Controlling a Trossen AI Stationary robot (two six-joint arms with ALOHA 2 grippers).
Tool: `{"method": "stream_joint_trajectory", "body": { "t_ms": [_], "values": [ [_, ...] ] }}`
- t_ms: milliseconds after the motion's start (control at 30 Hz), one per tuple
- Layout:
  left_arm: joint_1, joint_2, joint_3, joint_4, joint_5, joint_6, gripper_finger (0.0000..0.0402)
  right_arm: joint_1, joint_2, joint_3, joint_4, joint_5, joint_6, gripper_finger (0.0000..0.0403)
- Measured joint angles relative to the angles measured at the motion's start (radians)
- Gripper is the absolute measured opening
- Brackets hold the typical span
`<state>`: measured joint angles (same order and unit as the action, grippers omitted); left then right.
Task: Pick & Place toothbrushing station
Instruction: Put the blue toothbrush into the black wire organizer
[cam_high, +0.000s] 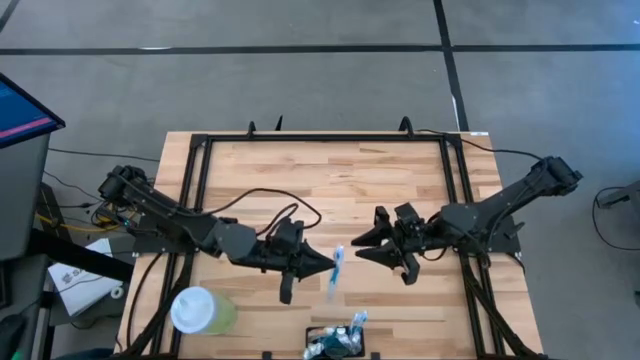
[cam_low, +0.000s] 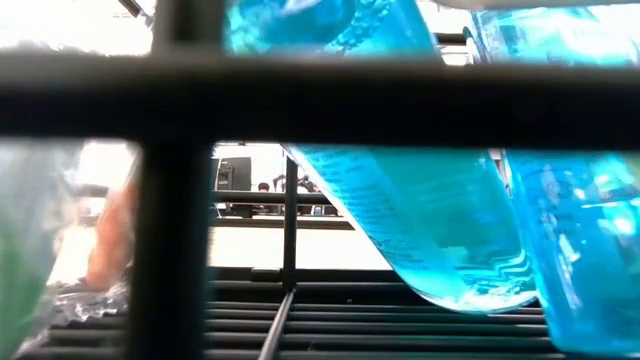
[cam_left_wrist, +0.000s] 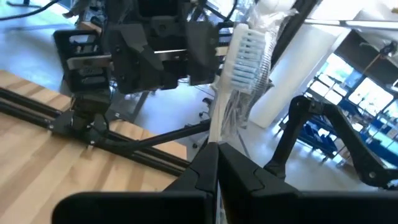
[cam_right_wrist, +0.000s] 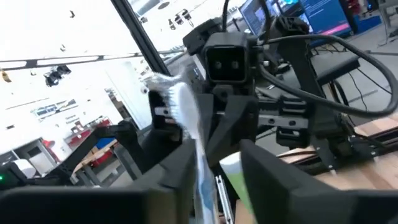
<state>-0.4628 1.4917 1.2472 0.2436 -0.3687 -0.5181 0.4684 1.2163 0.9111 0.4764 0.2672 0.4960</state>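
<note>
Handover of one toothbrush above mid-table, as I see it from the remote desk.

From the left: the cup (cam_high: 203, 311) with its white lid stands near the front left corner; whether anything is in it I cannot tell. My left gripper (cam_high: 322, 266) is clamped on the toothbrush (cam_high: 337, 270), which hangs upright over the table centre, bristles up in the left wrist view. The right gripper (cam_high: 368, 242) faces it, fingers parted and just beside the brush, holding nothing. To do this step well, I judge I should close the right fingers squarely on the handle before the left lets go, and keep the brush vertical. At the front edge the holder (cam_high: 337, 346) contains teal tubes and more brushes, tightly packed.
</note>
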Motion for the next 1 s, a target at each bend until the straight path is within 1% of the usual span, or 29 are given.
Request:
{"method": "stream_joint_trajectory", "body": {
  "t_ms": [100,200,300,467,600,767,1000],
  "values": [
    [0.012,-0.003,0.000,0.000,-0.001,-0.036,0.0001,-0.008,0.000,0.028,-0.067,0.000,0.001,0.0171],
    [0.029,-0.003,0.000,-0.002,0.002,-0.045,0.0001,-0.021,0.000,0.044,-0.107,0.004,0.003,0.0221],
    [0.040,-0.003,0.000,-0.002,0.001,-0.043,0.0001,-0.036,0.000,0.045,-0.110,0.020,0.024,0.0249],
    [0.057,-0.003,0.000,-0.003,0.001,-0.047,0.0001,-0.055,0.000,0.045,-0.110,0.022,0.027,0.0253],
    [0.075,-0.003,0.000,-0.005,-0.019,-0.048,0.0001,-0.061,0.000,0.045,-0.110,0.022,0.028,0.0244],
    [0.105,-0.003,0.000,-0.004,-0.020,-0.068,0.0001,-0.061,0.000,0.045,-0.126,0.021,0.028,0.0230],
    [0.131,-0.003,0.000,-0.004,0.015,-0.075,0.0001,-0.081,0.000,0.045,-0.132,0.021,0.028,0.0221]
  ]
}}
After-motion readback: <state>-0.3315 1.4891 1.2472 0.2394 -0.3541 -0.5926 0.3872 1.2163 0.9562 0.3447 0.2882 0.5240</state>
